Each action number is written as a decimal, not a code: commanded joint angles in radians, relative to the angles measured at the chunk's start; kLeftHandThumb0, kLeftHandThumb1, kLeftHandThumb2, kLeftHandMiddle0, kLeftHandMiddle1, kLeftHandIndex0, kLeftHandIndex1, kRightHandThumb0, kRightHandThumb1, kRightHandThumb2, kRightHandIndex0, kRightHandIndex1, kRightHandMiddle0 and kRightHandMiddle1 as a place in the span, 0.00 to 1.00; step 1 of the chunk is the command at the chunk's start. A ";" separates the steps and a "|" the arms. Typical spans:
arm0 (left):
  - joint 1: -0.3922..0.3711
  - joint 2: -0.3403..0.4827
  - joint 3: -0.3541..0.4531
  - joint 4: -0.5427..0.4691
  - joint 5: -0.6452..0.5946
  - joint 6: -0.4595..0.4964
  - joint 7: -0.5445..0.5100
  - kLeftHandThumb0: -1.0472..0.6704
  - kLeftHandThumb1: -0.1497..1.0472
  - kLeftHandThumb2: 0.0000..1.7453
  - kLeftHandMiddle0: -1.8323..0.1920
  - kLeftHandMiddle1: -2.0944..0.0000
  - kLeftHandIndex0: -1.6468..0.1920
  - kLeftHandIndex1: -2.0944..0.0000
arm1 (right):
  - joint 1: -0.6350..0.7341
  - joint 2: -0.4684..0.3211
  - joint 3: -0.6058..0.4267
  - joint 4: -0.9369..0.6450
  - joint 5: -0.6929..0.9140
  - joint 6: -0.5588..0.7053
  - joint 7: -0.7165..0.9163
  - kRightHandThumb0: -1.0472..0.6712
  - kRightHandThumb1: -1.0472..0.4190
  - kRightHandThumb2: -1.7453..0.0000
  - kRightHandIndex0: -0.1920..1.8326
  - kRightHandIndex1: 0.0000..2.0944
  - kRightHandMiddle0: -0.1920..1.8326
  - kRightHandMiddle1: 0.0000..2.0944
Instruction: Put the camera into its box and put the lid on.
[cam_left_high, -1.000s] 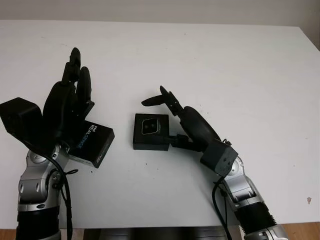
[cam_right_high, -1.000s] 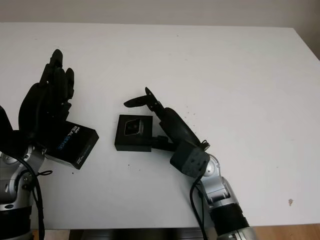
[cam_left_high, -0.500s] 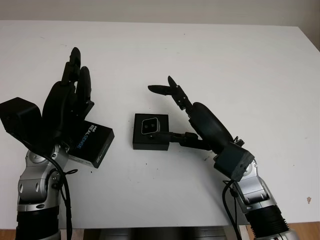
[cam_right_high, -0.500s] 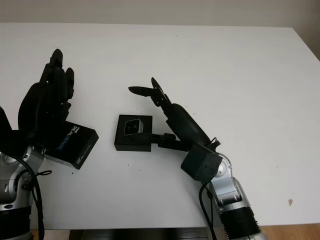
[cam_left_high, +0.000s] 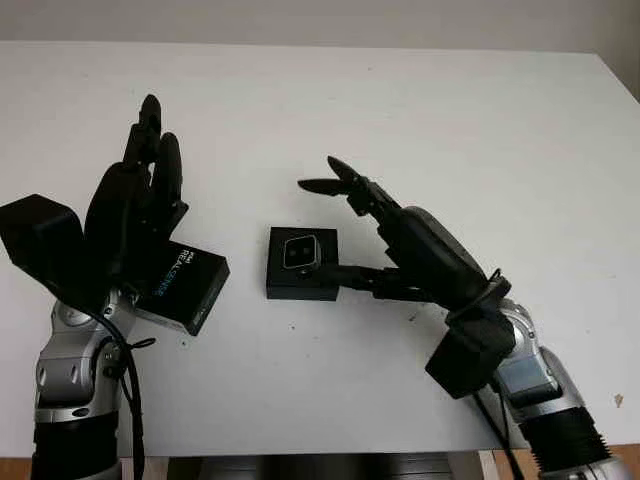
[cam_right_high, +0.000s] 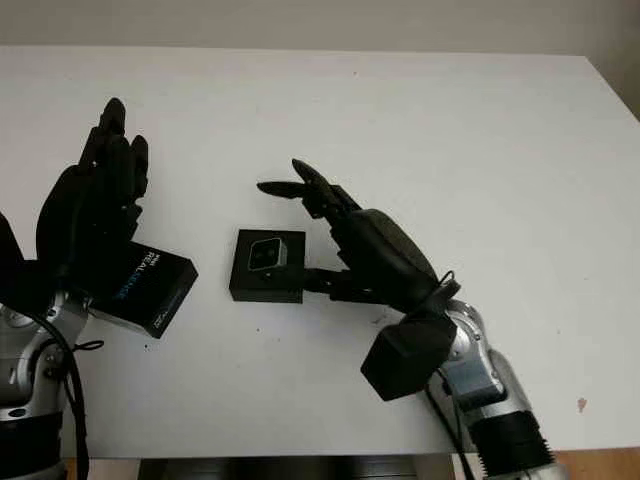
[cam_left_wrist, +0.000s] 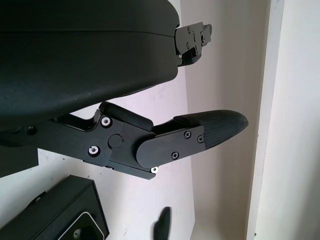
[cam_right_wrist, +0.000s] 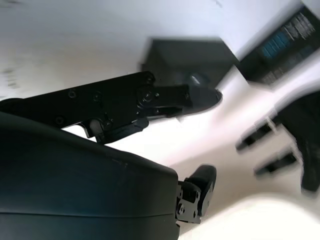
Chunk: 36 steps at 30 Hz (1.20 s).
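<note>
White table (cam_left_high: 480, 120) — box (cam_left_high: 301, 263) beside (left of) right hand (cam_left_high: 420, 250)

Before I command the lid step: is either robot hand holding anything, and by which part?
Nothing is held. The right robot hand is open beside the box with the camera in it; the left robot hand is open above the lid.

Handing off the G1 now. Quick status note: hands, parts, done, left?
Left hand: open, raised above the lid, not gripping it.
Right hand: open, just right of the box, one finger near the box's right side; contact cannot be told.
Camera: sitting inside the open box at the middle of the table.
Lid: black, printed REALSENSE, lies on the table left of the box, apart from it.
Done: camera is in the box.
Left: pick up the lid and fit it on the box.
</note>
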<state>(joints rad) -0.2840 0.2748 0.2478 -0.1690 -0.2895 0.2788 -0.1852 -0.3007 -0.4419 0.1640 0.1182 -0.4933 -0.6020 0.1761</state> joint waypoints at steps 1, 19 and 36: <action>-0.007 0.003 0.000 -0.011 0.003 -0.004 0.003 0.19 1.00 0.38 1.00 1.00 1.00 1.00 | -0.012 -0.035 0.011 0.004 -0.022 -0.027 0.003 0.25 0.00 0.66 0.09 0.03 0.00 0.26; 0.004 0.006 0.004 -0.022 -0.003 0.000 -0.002 0.20 1.00 0.38 1.00 1.00 1.00 1.00 | -0.043 -0.128 0.076 0.044 -0.173 -0.102 -0.026 0.17 0.00 0.66 0.03 0.01 0.07 0.10; 0.016 0.005 0.012 -0.048 -0.011 0.009 0.002 0.20 1.00 0.38 1.00 1.00 1.00 1.00 | -0.010 -0.209 0.063 -0.036 -0.247 -0.097 -0.052 0.12 0.00 0.65 0.03 0.02 0.22 0.17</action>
<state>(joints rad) -0.2758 0.2749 0.2529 -0.1937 -0.2936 0.2864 -0.1833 -0.3263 -0.6318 0.2295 0.1052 -0.7428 -0.6984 0.1198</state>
